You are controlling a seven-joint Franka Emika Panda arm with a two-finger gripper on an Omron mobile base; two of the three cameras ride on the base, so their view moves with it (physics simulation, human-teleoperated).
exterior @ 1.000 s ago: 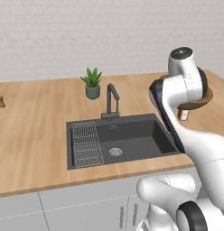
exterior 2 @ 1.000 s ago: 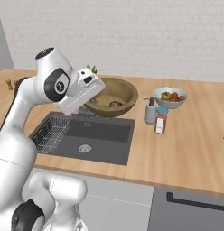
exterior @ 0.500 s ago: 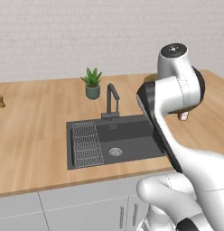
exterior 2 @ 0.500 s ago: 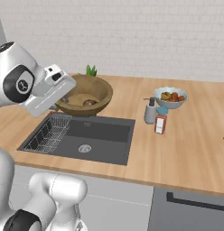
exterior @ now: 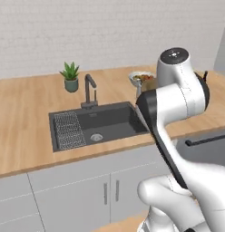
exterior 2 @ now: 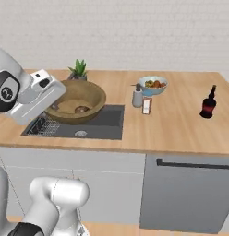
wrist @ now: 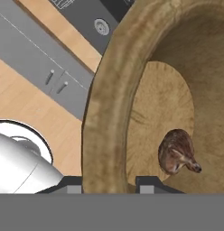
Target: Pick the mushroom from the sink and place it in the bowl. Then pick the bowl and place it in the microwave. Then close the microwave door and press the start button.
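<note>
Bowl (exterior 2: 79, 101) rides aloft above the sink (exterior 2: 103, 123), my jaws clamped across its near rim, the mushroom (wrist: 177, 152) loose on its floor. I judge any tilt on the way to the microwave could roll the mushroom out.
</note>
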